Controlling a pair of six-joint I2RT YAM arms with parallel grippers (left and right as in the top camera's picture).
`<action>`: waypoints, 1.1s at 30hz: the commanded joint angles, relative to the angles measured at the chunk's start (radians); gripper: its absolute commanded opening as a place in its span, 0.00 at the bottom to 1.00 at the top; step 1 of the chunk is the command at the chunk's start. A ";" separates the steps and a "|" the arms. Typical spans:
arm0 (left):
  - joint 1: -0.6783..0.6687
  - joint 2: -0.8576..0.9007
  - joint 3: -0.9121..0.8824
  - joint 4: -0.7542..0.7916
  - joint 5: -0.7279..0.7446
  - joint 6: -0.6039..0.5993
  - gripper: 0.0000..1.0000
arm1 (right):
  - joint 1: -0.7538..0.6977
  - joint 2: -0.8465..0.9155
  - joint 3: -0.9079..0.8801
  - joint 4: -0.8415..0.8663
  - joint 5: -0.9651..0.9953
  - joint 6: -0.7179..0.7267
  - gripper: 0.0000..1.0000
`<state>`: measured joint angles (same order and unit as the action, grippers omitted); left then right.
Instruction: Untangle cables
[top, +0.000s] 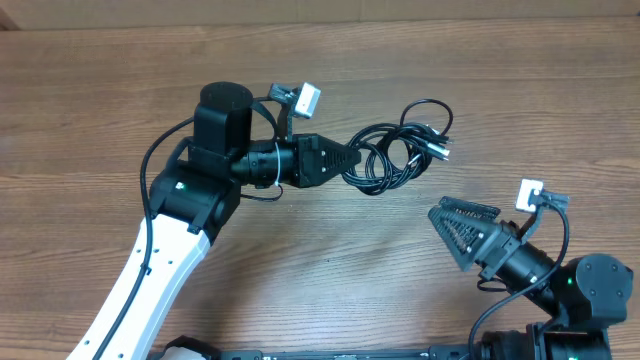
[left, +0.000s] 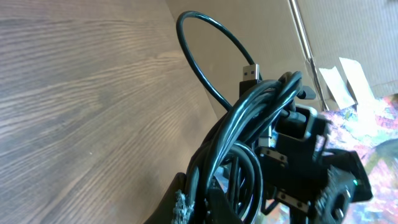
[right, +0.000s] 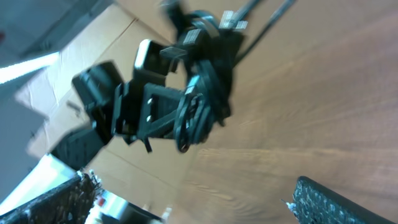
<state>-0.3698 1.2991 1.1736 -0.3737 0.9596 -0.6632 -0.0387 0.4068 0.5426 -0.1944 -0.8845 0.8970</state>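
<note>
While clamping the left gripper (top: 348, 162) on the left edge of the cables (top: 400, 152) — one knotted bundle, strands too overlapped for counting — holding it over the wooden table (top: 100, 90). Spreading the right gripper (top: 447, 237) wide, gripping nothing, well apart to the right of the bundle. Showing silver plugs (left: 250, 71) among the loops.

White left arm (top: 150, 262) reaching rightward, black two-finger left gripper (top: 350, 160) pinched closed, black right arm (top: 585, 288) tucked back, right gripper (top: 448, 222) spread wide.
</note>
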 joint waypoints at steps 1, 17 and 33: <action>-0.042 -0.003 0.015 0.013 0.041 -0.013 0.04 | -0.001 0.015 0.031 0.007 0.008 0.129 1.00; -0.167 -0.003 0.015 0.074 -0.098 -0.009 0.04 | -0.001 0.015 0.031 0.006 -0.026 0.181 0.72; -0.242 -0.003 0.015 0.052 -0.129 0.066 0.04 | -0.001 0.015 0.031 0.003 -0.014 0.180 0.21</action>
<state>-0.6083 1.2991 1.1736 -0.3222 0.8288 -0.6250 -0.0387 0.4229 0.5446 -0.1978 -0.9051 1.0809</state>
